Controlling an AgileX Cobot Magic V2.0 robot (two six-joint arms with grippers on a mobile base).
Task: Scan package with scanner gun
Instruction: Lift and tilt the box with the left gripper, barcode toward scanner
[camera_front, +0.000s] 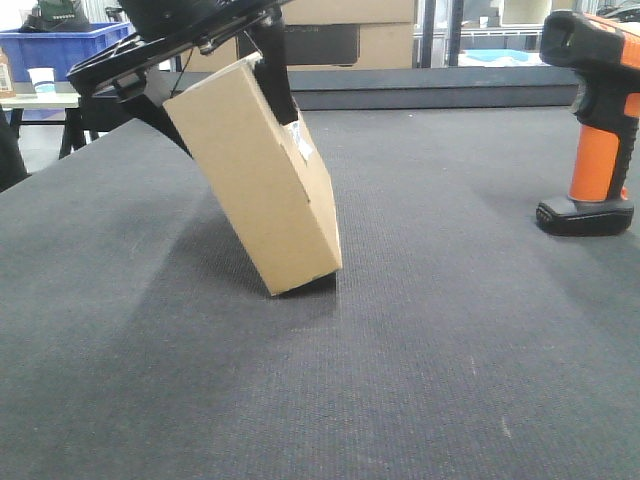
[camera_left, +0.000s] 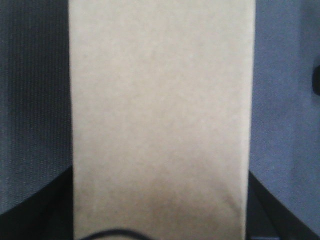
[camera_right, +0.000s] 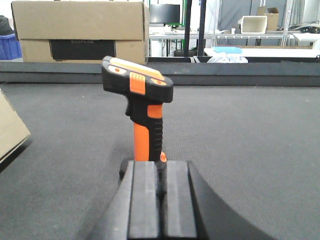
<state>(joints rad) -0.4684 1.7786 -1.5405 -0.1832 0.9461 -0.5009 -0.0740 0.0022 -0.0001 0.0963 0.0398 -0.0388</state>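
The package (camera_front: 265, 190), a tan cardboard box, stands tilted on its lower edge on the dark mat, with its top leaning left. A bit of white label (camera_front: 300, 142) shows on its right face. My left gripper (camera_front: 225, 85) is shut on the box's top end, one finger on each narrow side. In the left wrist view the package (camera_left: 160, 110) fills the middle between the dark fingers (camera_left: 30, 210). The scanner gun (camera_front: 600, 120) stands upright at the far right. My right gripper (camera_right: 161, 200) is shut and empty, just short of the scanner gun (camera_right: 142, 110).
A larger cardboard box with a dark panel (camera_right: 80, 30) sits beyond the table's raised back ledge (camera_front: 450, 90). A blue crate (camera_front: 60, 50) and a paper cup (camera_front: 42, 78) stand on a bench at the back left.
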